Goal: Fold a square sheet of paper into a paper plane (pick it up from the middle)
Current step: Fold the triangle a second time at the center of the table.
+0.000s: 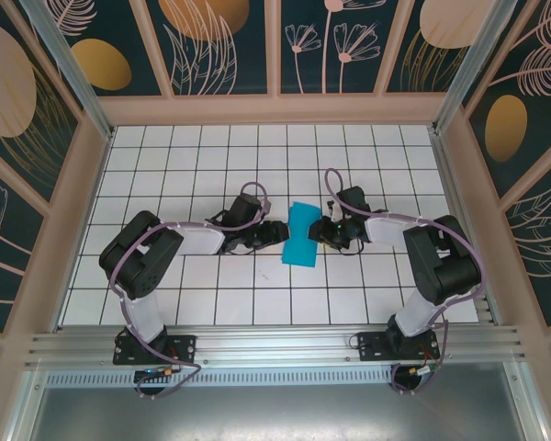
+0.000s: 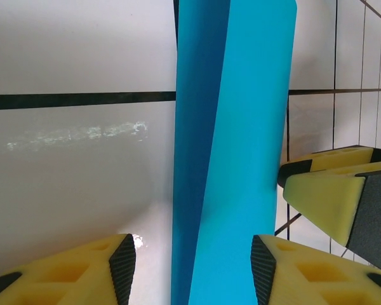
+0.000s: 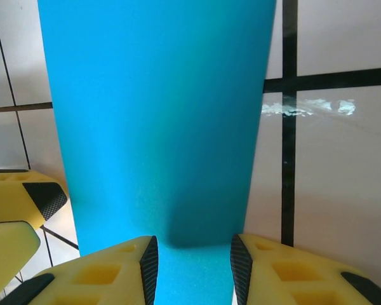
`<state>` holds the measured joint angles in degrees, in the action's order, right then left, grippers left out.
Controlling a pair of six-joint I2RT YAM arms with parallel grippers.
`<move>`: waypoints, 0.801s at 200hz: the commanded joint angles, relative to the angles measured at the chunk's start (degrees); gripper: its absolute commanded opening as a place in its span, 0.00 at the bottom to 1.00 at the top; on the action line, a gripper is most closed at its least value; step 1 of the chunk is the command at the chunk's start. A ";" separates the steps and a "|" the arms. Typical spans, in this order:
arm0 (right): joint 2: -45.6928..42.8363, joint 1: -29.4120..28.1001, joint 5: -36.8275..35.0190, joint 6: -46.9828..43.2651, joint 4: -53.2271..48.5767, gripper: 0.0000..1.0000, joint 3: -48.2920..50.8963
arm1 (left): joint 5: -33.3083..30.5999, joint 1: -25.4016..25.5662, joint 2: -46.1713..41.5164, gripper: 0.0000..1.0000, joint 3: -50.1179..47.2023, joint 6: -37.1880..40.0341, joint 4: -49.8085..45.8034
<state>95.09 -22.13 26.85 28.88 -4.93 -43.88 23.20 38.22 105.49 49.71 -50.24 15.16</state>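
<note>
The square sheet of paper (image 1: 302, 234), lying at the middle of the table (image 1: 257, 294), is flanked by the left gripper (image 2: 192, 254) at 9 o'clock and the right gripper (image 3: 193, 251) at 3 o'clock, both with jaws apart; if it is pinched unevenly, its far end may be skewed or torn.

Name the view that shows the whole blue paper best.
Top external: the blue paper sits in frame with nearly its full outline visible. The left wrist and right wrist views each give only a cropped close-up running off the frame edges.
</note>
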 commanded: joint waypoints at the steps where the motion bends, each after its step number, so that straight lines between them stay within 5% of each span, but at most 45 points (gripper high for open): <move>1: -0.29 0.68 0.51 0.64 1.00 0.40 2.26 | 1.40 -0.14 1.45 0.53 1.53 1.02 -1.28; 160: 1.04 1.18 1.71 1.00 3.14 0.37 3.60 | 7.71 0.26 4.75 0.44 3.02 -0.17 1.39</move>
<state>95.00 -21.02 28.99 29.10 -1.65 -41.95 28.27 37.82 108.51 51.99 -50.04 15.68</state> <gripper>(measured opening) 0.378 0.447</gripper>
